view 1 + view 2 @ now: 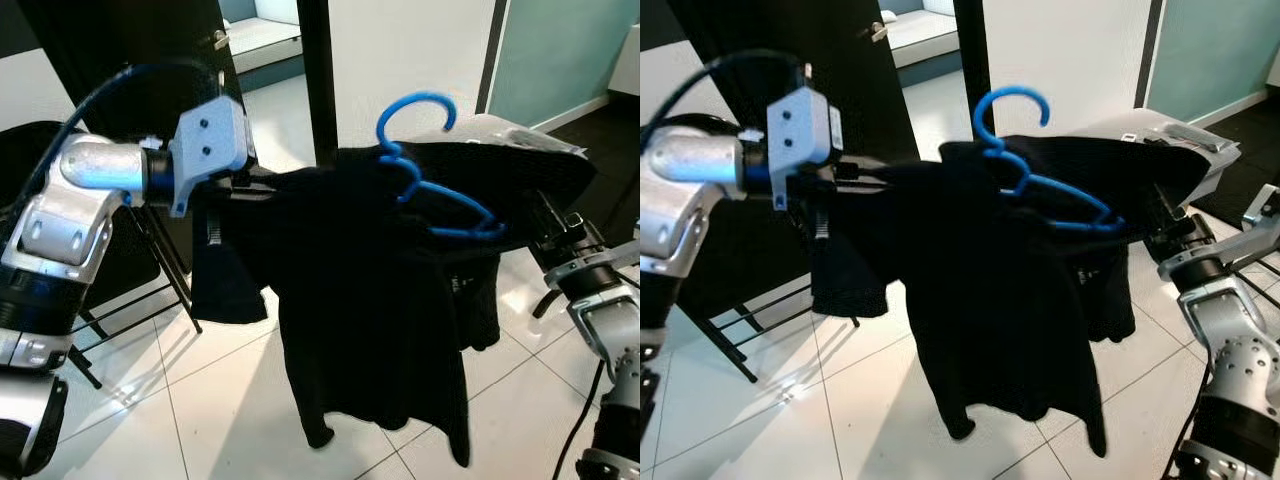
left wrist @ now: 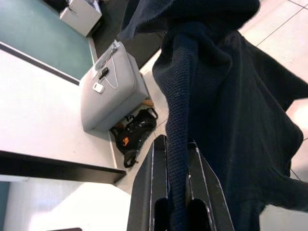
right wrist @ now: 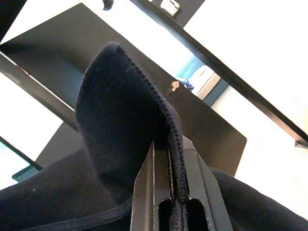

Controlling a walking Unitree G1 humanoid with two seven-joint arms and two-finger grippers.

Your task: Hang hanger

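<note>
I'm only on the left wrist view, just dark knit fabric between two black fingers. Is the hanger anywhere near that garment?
Observer: Yes. The blue hanger is partly inside the black garment, hook pointing up.
Operator: What's the right claw doing?
Observer: The right claw is shut on a hem of the garment, out at the garment's right end.
Operator: Is the cloth dragging on the floor?
Observer: No. It is stretched between the left claw and the right one, and its lowest ends hang above the white tiled floor.
</note>
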